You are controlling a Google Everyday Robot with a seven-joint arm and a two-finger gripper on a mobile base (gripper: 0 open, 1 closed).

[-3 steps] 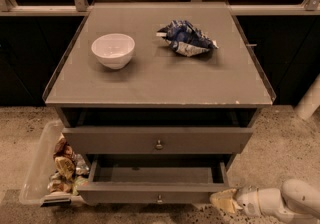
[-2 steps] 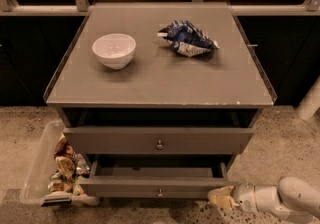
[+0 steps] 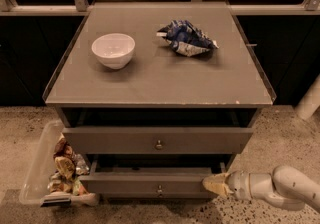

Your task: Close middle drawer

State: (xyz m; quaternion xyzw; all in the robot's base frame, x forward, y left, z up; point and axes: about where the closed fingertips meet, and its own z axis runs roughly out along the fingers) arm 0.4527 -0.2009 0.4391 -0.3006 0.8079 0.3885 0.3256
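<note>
Down low, the middle drawer stands pulled partway out beneath the upper drawer, a strip of its dark inside showing behind the front. The gripper comes in from the right near the floor, its tan tip against the right end of that drawer front; it is closed. On the cabinet top sit a white bowl and a crumpled blue bag, well apart. A clear bin of packets lies beside the cabinet's left.
</note>
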